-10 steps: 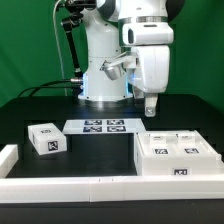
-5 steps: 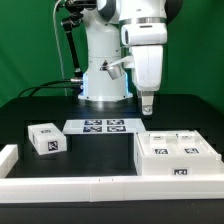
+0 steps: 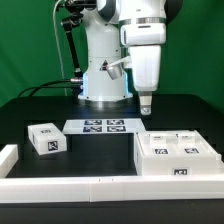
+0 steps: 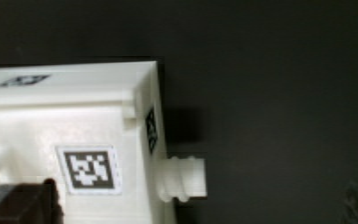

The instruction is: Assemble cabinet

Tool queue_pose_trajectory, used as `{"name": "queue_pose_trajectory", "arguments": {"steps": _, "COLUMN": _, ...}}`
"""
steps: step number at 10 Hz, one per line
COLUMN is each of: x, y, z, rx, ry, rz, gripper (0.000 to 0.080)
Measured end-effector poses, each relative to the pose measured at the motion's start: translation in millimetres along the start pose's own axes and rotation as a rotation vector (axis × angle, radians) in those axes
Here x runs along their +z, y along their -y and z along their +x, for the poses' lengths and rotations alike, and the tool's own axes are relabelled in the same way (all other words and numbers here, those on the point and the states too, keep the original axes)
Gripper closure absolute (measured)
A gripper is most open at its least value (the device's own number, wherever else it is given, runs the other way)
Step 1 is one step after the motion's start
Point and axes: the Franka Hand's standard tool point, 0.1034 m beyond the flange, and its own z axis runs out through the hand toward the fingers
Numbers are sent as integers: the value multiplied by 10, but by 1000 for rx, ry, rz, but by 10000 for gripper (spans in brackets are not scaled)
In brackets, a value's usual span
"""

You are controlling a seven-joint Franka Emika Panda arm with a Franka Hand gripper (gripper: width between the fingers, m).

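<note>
The cabinet body (image 3: 175,155), a large white box with square tags on top, lies on the black table at the exterior view's right. A smaller white tagged block (image 3: 47,139) sits at the left. My gripper (image 3: 148,104) hangs a little above the table just behind the cabinet body, holding nothing. In the wrist view the white body (image 4: 69,120) fills one side, with a tag and a rounded knob (image 4: 186,182) on its edge. My gripper (image 4: 185,205) has one dark finger (image 4: 16,205) over the body and the other at the far edge, so it is open.
The marker board (image 3: 106,126) lies flat in the middle, in front of the robot base (image 3: 103,85). A long white rail (image 3: 80,185) runs along the table's front edge, with a white piece (image 3: 8,158) at the far left.
My gripper has shifted a touch to the exterior view's left since a second ago. The parts have not moved.
</note>
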Motion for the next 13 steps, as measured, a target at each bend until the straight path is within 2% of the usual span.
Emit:
{"name": "queue_pose_trajectory", "arguments": {"steps": 1, "x": 8, "y": 39, "z": 35, "rx": 143, "ry": -10, "rz": -7, "gripper": 3}}
{"name": "queue_pose_trajectory", "arguments": {"steps": 3, "x": 31, "y": 70, "z": 100, "rx": 370, "ry": -14, "rz": 0, "gripper": 3}}
{"name": "queue_pose_trajectory", "arguments": {"steps": 10, "x": 43, "y": 101, "z": 162, "rx": 823, "ry": -40, "rz": 29, "gripper": 3}}
{"name": "queue_pose_trajectory", "arguments": {"steps": 12, "x": 50, "y": 180, "z": 348, "rx": 1206, "ry": -26, "rz": 39, "gripper": 3}}
{"name": "queue_pose_trajectory", "arguments": {"steps": 13, "x": 103, "y": 169, "z": 381, "rx": 1291, "ry": -19, "rz": 38, "gripper": 3}}
